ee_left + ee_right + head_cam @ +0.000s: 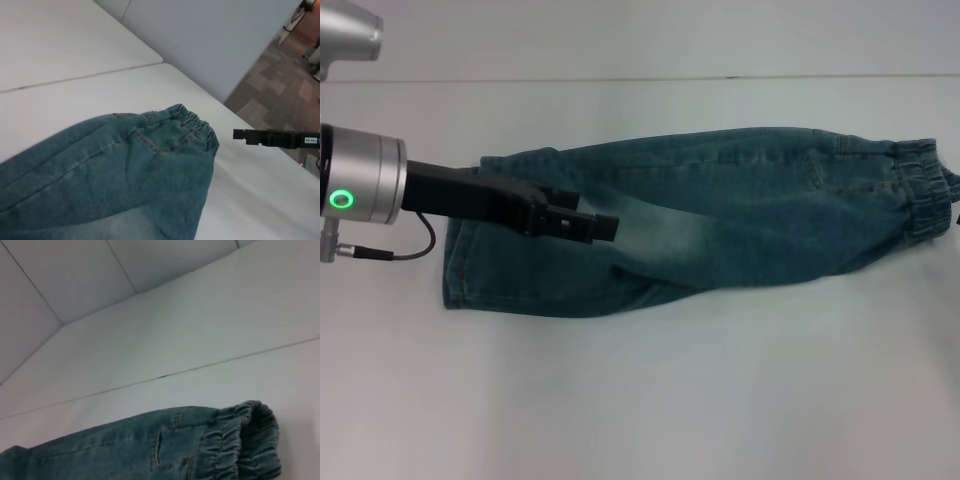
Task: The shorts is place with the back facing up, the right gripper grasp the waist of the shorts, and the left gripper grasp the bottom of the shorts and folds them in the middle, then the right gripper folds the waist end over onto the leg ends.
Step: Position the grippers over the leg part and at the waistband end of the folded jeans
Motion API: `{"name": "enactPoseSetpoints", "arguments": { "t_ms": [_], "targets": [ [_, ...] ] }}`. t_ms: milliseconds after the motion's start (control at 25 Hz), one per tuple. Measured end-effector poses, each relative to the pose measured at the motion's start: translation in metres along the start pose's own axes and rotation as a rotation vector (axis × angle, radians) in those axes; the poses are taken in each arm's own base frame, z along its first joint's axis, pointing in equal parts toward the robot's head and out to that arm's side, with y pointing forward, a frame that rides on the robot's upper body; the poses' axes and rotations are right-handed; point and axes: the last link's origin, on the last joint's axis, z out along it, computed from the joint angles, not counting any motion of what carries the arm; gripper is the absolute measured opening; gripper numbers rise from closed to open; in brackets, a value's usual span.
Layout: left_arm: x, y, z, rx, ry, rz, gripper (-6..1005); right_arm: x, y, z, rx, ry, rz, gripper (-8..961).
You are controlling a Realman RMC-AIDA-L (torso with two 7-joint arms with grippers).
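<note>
While a white table (720,400) fills the scene, the shorts (720,215) lie flat across its middle, folded lengthwise into one long denim strip. Their waist (925,195), gathered elastic, points to the robot's right; the leg ends (460,270) lie to its left. Over those leg ends hovers the left gripper (585,225), its jaws holding nothing, though how far apart they are cannot be told. Just beyond the waist sits the right gripper (272,137); whether its jaws are parted cannot be told.

White table (720,400), thin seam across far side, folded denim shorts (740,210) lying flat on it
</note>
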Motion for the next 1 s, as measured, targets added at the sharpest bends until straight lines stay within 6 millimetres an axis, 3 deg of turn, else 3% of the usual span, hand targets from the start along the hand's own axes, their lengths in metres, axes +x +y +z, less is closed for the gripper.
{"name": "enactPoseSetpoints", "arguments": {
  "t_ms": [720,1000],
  "targets": [
    [0.007,0.003,0.004,-0.017,0.008,0.014,932,-0.016,0.009,0.037,-0.024,0.097,-0.077,898],
    [0.008,0.005,0.005,-0.023,0.008,0.011,932,-0.012,0.014,0.053,-0.032,0.141,-0.086,893]
  ]
}}
